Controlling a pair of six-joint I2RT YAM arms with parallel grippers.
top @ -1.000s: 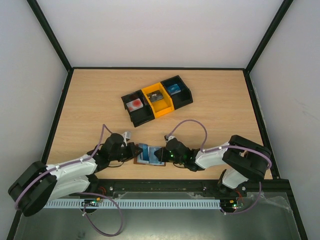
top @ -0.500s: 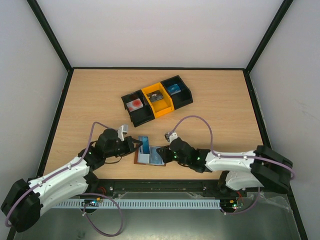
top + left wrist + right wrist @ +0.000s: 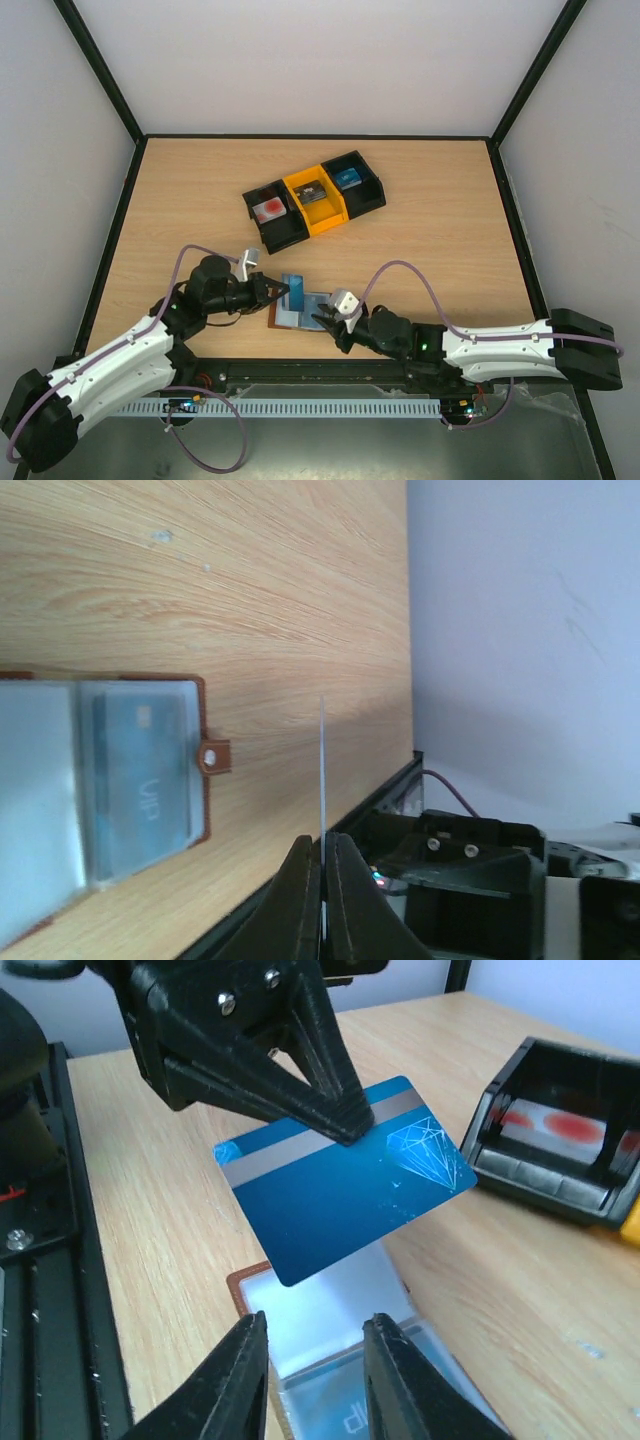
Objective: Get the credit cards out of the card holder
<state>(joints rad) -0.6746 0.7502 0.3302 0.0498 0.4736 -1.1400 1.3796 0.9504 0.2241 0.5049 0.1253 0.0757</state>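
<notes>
The blue credit card point(image 3: 345, 1175) with a silver stripe and a diamond mark hangs in the air above the card holder, pinched by my left gripper point(image 3: 283, 291). In the left wrist view the card shows edge-on point(image 3: 323, 770) between the shut jaws. The brown card holder point(image 3: 297, 313) lies open on the table near the front edge. A blue VIP card point(image 3: 140, 780) sits in a clear sleeve beside the strap tab point(image 3: 212, 756). My right gripper point(image 3: 315, 1355) is open and empty, well above the holder's right part.
A row of three bins stands at mid table: black with a red thing point(image 3: 272, 215), orange point(image 3: 315, 198), black with a blue thing point(image 3: 355, 182). The black frame rail point(image 3: 400, 368) runs along the front edge, close in front of the holder.
My left gripper has pulled the blue card out of the holder and lifted it. My right gripper has drawn up from the holder's right edge.
</notes>
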